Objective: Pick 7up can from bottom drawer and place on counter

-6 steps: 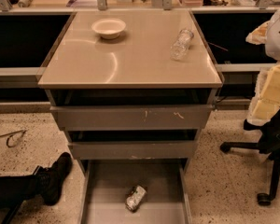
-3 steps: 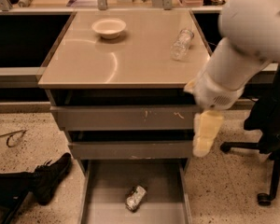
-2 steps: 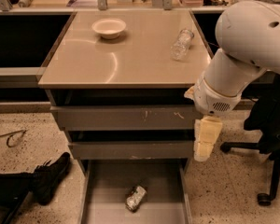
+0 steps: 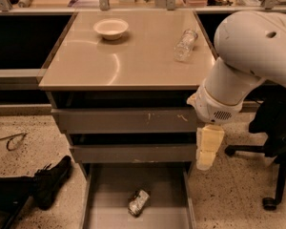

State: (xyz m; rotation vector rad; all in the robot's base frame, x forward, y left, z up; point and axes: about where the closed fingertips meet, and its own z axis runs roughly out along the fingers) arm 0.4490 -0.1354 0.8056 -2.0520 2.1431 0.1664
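The 7up can (image 4: 138,202), silvery and dented, lies on its side on the floor of the open bottom drawer (image 4: 107,192), near the middle. My gripper (image 4: 208,148) hangs pale and cream-coloured from the big white arm (image 4: 248,61), at the right of the cabinet beside the second drawer front. It is above and to the right of the can and well apart from it. It holds nothing that I can see. The beige counter (image 4: 133,61) tops the cabinet.
A white bowl (image 4: 111,28) and a clear plastic bottle (image 4: 185,44) lying on its side sit on the counter. Two grey drawer fronts (image 4: 124,120) are shut above the open one. An office chair (image 4: 276,147) stands at the right, a black shoe (image 4: 50,180) at the left.
The arm has swung in from the right edge to beside the cabinet, and the gripper has sunk much lower. The can, bowl and bottle have not moved.
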